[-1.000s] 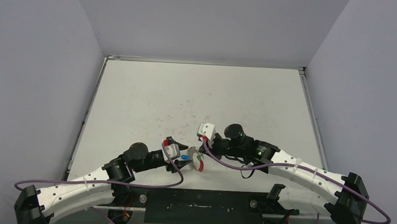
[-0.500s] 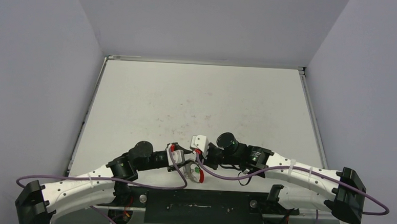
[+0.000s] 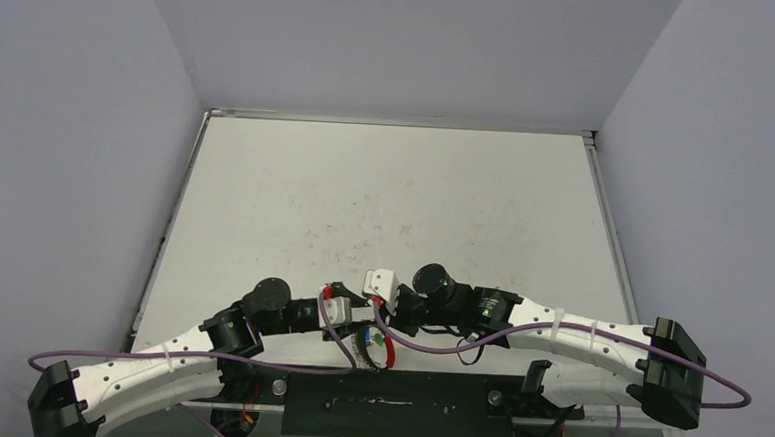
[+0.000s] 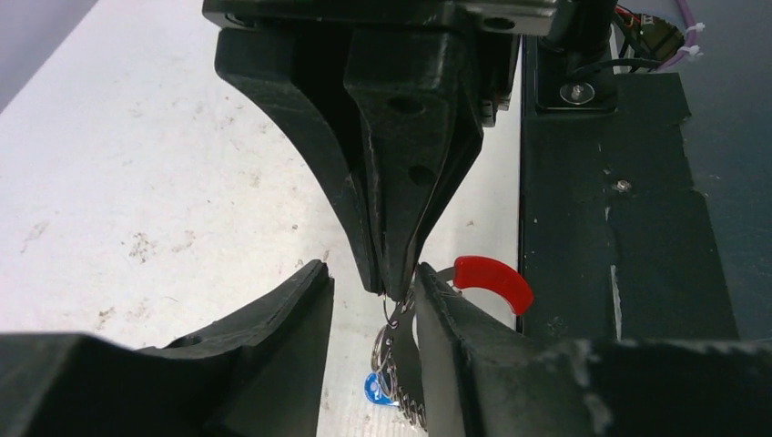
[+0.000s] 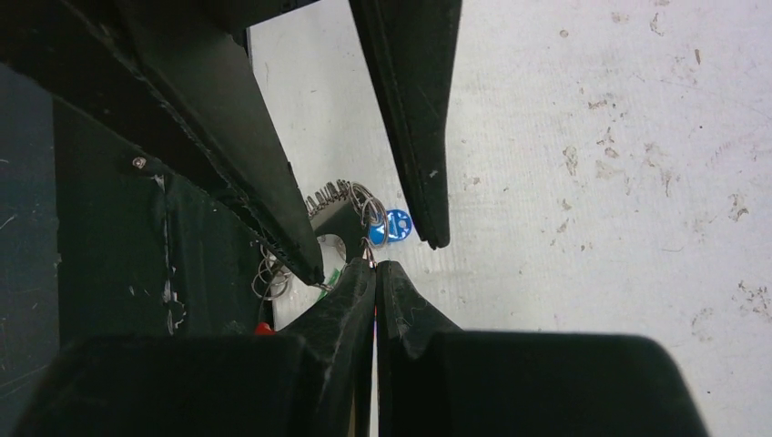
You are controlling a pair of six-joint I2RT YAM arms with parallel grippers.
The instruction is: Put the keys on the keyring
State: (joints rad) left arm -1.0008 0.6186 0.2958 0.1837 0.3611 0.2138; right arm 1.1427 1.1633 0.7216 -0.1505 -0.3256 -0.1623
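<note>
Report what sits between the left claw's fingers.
The right claw, shut, the keyring coil and a blue key head sit inside the left claw gap. The key's shaft is covered.

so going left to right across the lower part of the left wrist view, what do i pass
bare white table → blue key → red section of the keyring → black base plate
</note>
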